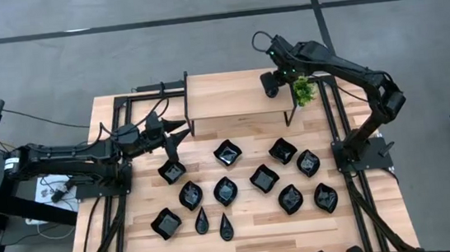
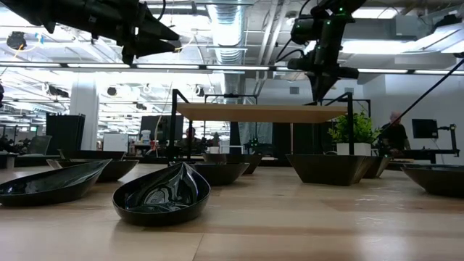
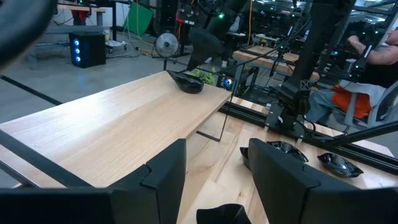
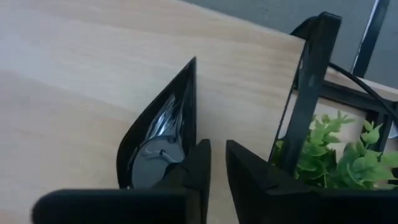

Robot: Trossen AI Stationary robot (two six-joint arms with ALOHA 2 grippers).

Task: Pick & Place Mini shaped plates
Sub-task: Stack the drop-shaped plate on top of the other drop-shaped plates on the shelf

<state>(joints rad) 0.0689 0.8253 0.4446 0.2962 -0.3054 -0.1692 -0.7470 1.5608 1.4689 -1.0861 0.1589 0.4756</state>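
step: placing a mini plate (image 4: 155, 140) on the raised shelf (image 1: 230, 92) | right pincer (image 4: 214, 163) directly above it, fingers narrowly parted, grip uncertain | left pincer (image 3: 214, 171) released, waiting | next: likely lift clear, fetch another from worktop (image 1: 259, 226)

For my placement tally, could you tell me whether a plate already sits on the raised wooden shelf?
Yes, one black plate rests on the shelf, near its far corner.
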